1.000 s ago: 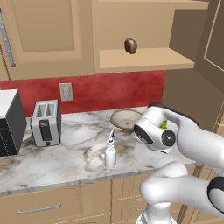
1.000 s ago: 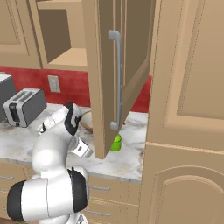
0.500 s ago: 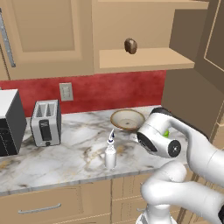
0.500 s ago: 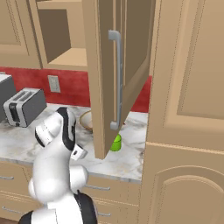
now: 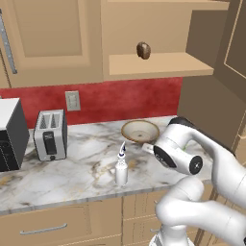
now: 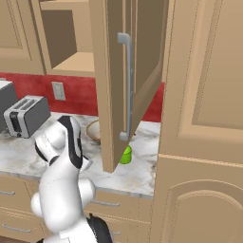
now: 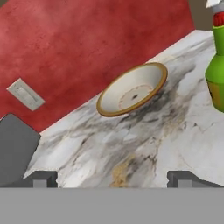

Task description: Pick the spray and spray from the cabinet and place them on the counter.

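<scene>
The white spray with its pale trigger nozzle stands upright on the marble counter, left of my arm. The green spray also stands on the counter, half hidden behind the cabinet's open door. In the hand view the green spray is at the right edge, apart from my fingers. My gripper is open with nothing between its fingertips and hovers low over the counter, facing the red wall. The cabinet shelf holds only a brown lump.
A tan bowl sits near the backsplash, just beyond the hand, and shows tilted in the hand view. A toaster and a microwave stand to the left. A wall outlet is above them. The open door's silver handle hangs over the counter.
My arm has drawn back and lower toward the base, away from the green spray. Both sprays have stayed put on the counter. The gripper has stayed open.
</scene>
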Robot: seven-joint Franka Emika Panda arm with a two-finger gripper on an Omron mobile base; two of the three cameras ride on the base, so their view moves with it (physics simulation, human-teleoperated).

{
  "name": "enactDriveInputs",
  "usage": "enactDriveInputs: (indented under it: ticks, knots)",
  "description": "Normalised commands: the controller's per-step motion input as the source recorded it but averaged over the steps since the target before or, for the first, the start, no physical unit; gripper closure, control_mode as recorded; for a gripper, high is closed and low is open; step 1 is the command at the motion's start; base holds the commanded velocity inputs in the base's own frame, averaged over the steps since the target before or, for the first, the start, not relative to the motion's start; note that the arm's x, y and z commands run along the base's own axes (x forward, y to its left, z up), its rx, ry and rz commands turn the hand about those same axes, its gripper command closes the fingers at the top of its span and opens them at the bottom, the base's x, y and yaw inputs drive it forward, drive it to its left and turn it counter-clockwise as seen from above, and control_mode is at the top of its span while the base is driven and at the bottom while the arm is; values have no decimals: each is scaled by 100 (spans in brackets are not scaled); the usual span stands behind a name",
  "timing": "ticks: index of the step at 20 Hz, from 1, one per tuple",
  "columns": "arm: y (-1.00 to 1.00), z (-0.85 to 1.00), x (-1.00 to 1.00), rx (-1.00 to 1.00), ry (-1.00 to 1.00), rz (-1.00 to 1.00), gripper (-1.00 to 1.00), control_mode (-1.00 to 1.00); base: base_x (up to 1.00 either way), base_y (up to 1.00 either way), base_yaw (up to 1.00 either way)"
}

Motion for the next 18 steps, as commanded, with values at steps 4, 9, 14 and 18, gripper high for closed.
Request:
enactDriveInputs:
  ticks: [4, 9, 14, 18]
  knots:
    - [-13, 55, -26, 0, 7, -6, -100, -100, 0, 0, 0]
    - [-18, 57, -35, 0, 6, -7, -100, -100, 0, 0, 0]
    - [-38, 53, -34, 0, 7, -8, -100, -100, 0, 0, 0]
    - [-45, 51, -24, 0, 9, -10, -100, -100, 0, 0, 0]
